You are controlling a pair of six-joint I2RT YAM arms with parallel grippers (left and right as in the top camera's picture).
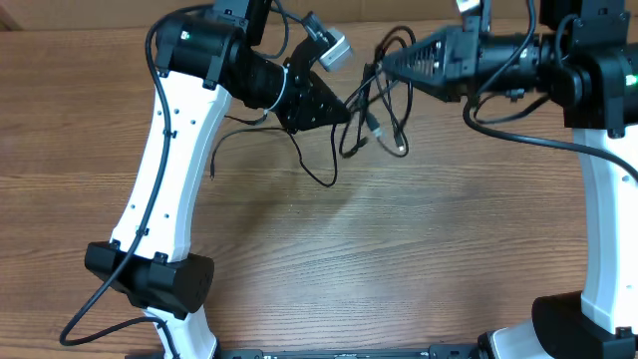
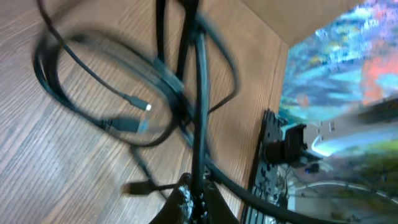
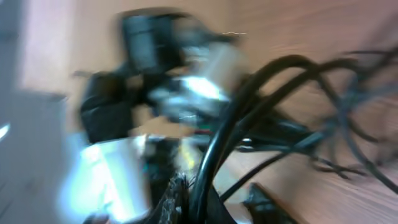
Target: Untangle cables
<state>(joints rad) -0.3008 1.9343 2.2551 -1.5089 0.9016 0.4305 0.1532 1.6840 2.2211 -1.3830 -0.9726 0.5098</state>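
Pinching black strands of the cables from either side, the left gripper and right gripper each have fingers pressed together on cord, tips near one another over the far middle of the wooden table; loose loops and silvery plugs spread just nearer
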